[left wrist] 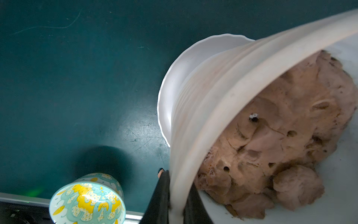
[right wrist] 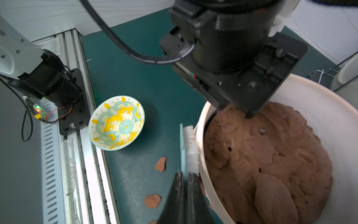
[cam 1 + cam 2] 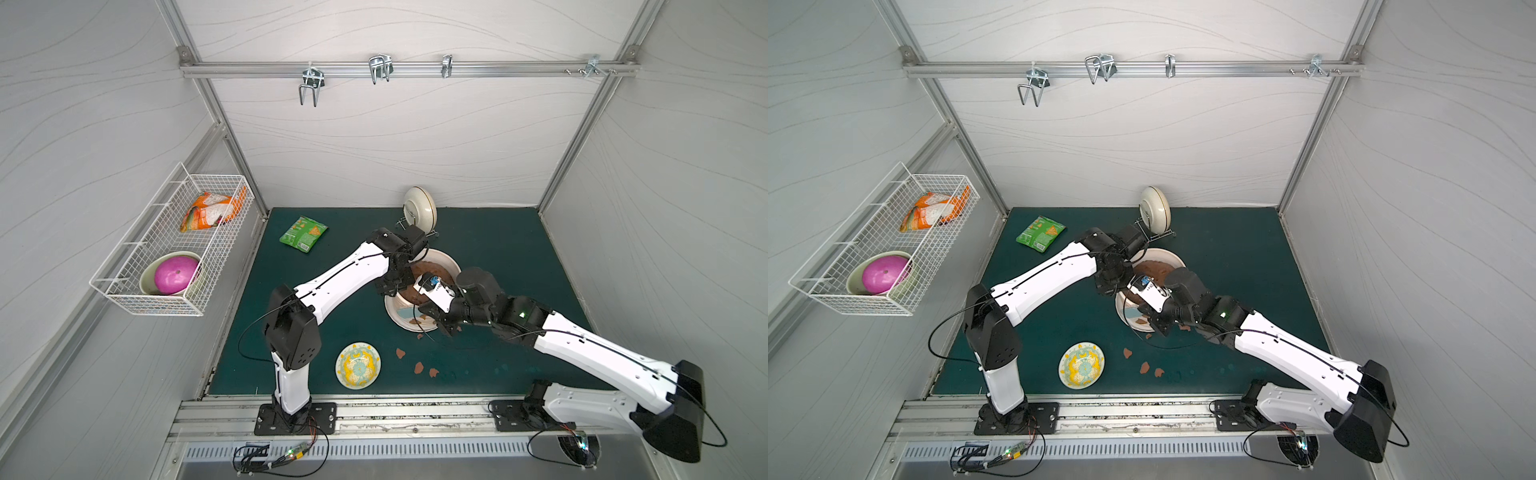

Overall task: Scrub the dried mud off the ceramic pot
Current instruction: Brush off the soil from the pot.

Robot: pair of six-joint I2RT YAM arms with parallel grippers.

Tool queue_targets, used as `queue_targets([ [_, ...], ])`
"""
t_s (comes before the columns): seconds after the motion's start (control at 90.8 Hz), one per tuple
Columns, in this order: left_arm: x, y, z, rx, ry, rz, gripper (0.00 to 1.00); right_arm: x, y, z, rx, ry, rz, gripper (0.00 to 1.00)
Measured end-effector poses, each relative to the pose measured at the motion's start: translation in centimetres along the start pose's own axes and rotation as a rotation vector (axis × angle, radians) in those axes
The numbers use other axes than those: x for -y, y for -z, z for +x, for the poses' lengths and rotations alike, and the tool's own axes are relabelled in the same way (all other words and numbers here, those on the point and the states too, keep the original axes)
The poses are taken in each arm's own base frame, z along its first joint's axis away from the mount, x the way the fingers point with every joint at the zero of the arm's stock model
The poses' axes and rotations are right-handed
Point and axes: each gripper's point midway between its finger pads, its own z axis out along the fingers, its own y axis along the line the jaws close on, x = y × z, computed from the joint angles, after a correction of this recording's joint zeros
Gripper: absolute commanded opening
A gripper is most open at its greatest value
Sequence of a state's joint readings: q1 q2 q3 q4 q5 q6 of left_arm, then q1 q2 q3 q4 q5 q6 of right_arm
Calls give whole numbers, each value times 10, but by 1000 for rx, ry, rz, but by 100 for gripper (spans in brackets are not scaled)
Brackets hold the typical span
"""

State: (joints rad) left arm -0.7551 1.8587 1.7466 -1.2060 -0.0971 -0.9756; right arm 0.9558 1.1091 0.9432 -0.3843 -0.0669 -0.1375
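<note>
Your left gripper [image 1: 177,195] pinches the ceramic pot [image 1: 219,95] by its smooth rim; the cream wall is ribbed. Your right gripper [image 2: 185,184] clamps a brush [image 2: 190,147], bristles against that wall, flakes of dried mud [image 2: 160,164] just beside.

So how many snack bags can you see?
2. A green bag lies on the mat toward the back; an orange bag sits in the wire basket on the left wall. Others could be hidden from view.
</note>
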Motion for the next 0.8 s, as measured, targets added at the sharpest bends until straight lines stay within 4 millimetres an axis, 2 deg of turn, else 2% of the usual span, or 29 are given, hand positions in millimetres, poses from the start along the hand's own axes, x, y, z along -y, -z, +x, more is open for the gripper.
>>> queue_targets([
  [0.231, 0, 0, -1, -2, -4, 4, 6, 4, 2, 7, -27, -19, 46, 0],
  [0.462, 0, 0, -1, -6, -9, 7, 6, 3, 16, 22, -41, -37, 59, 0],
  [0.627, 0, 0, -2, -7, -37, 7, 6, -7, 23, 33, -64, -38, 7, 0],
  [0.804, 1, -1, -3, -9, -62, 7, 6, -28, 30, 25, -21, -39, -113, 0],
])
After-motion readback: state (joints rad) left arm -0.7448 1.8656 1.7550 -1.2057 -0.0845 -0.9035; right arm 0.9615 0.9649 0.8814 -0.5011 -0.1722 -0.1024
